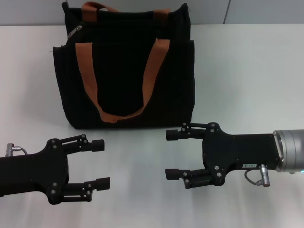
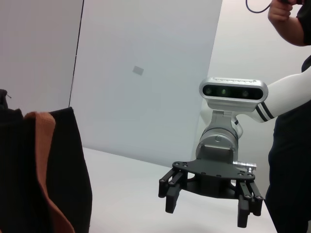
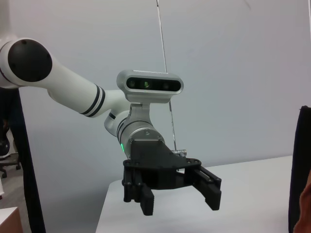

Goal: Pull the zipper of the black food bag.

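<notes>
The zipper (image 1: 74,31), a small silver tab, sits at the upper left corner of the black food bag (image 1: 126,66), which stands upright at the top centre of the head view on the white table (image 1: 247,76), its strap handles (image 1: 121,71) draped down the front. Both pincers wait well short of it, probably poised to start: the left gripper (image 1: 99,162) at lower left and the right gripper (image 1: 174,154) at lower right, each spread wide and holding nothing.

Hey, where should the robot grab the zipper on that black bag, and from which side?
Pinch the small silver pull tab of the zipper at the black food bag top left corner. The open left gripper seems nearest; come from above, since the tab lies along the rim.
</notes>
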Controlling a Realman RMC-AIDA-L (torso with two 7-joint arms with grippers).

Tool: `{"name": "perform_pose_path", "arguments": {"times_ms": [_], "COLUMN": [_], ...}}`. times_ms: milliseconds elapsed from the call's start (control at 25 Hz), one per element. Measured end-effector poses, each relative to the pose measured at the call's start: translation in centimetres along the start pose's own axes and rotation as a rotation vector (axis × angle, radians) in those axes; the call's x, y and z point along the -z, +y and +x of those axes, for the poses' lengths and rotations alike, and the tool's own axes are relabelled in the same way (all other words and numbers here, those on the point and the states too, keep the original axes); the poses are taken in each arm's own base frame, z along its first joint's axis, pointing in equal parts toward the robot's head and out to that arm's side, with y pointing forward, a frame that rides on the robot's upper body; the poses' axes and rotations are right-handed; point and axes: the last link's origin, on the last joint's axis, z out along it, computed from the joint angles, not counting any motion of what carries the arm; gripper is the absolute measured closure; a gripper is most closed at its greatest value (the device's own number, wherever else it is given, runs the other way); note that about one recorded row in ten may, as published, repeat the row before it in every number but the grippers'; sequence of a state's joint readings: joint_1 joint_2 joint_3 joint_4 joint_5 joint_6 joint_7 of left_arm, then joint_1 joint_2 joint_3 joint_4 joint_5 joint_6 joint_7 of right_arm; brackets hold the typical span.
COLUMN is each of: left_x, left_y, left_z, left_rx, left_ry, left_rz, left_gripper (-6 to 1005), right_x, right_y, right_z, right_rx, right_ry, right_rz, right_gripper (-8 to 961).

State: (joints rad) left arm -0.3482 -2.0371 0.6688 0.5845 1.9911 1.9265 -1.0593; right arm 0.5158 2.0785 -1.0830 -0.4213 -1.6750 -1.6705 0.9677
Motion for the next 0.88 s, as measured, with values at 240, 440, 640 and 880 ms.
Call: {"name": "perform_pose_path", "arguments": {"times_ms": [240, 440, 640, 880], "left_x": [0.0, 0.0, 0.1, 0.9], "left_y": [0.0, 0.0, -0.1, -1.1], "left_z": [0.0, 0.0, 0.1, 1.1], "left_rx": [0.002, 0.004, 0.001, -0.032], "left_ry": [0.000, 0.002, 0.008, 0.045], "left_rz": [0.001, 0.002, 0.006, 0.064], "left_gripper": [190, 191, 193, 195], "right_x": [0.0, 0.0, 0.0, 0.0], "right_y": [-0.1, -0.1, -0.1, -0.4], "right_z": [-0.1, -0.1, -0.1, -0.2], "right_rx": [0.002, 0.002, 0.003, 0.005], "right_ry": [-0.001, -0.002, -0.002, -0.001], "right_rz": [0.000, 0.001, 0.002, 0.019], "right_gripper": [147, 147, 148, 148]}}
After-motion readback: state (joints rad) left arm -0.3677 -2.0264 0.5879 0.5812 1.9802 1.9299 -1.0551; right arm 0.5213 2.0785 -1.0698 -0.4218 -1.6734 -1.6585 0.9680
